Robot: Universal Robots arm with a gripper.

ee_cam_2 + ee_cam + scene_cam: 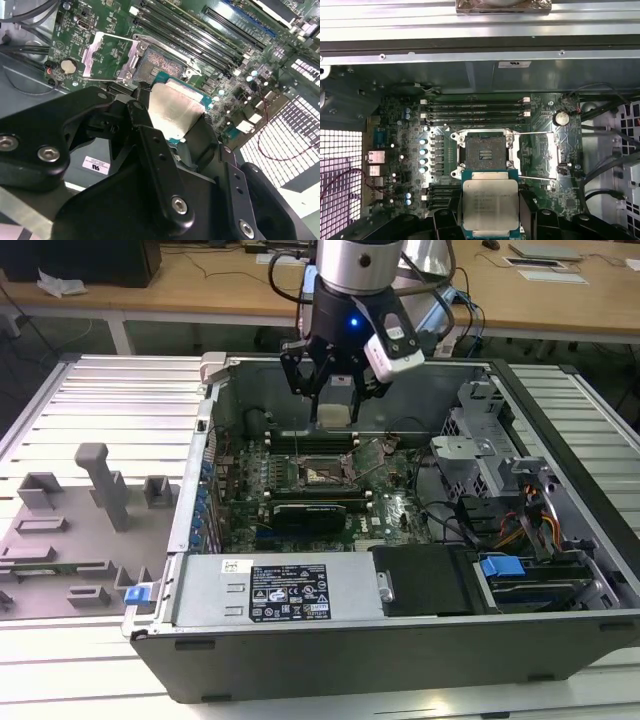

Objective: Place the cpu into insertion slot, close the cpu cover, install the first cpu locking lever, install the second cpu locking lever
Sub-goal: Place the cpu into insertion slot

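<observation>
In the exterior view the gripper [335, 403] hangs over the open computer case [560, 540], and its dark fingers [300, 380] hide much of the cpu [335, 416], of which just a pale patch shows. The cpu's underside is hidden in every view, and in the first wrist view its near edge [490, 205] is cut off. The fingers [529, 212] are narrowed onto two opposite edges of the chip, gripping it flat, clear of the board. The bare cpu socket [322, 475] lies at six o'clock from the chip, with the cpu cover [374, 453] swung open at about two o'clock of the socket. The socket's contacts are too fine to make out.
</observation>
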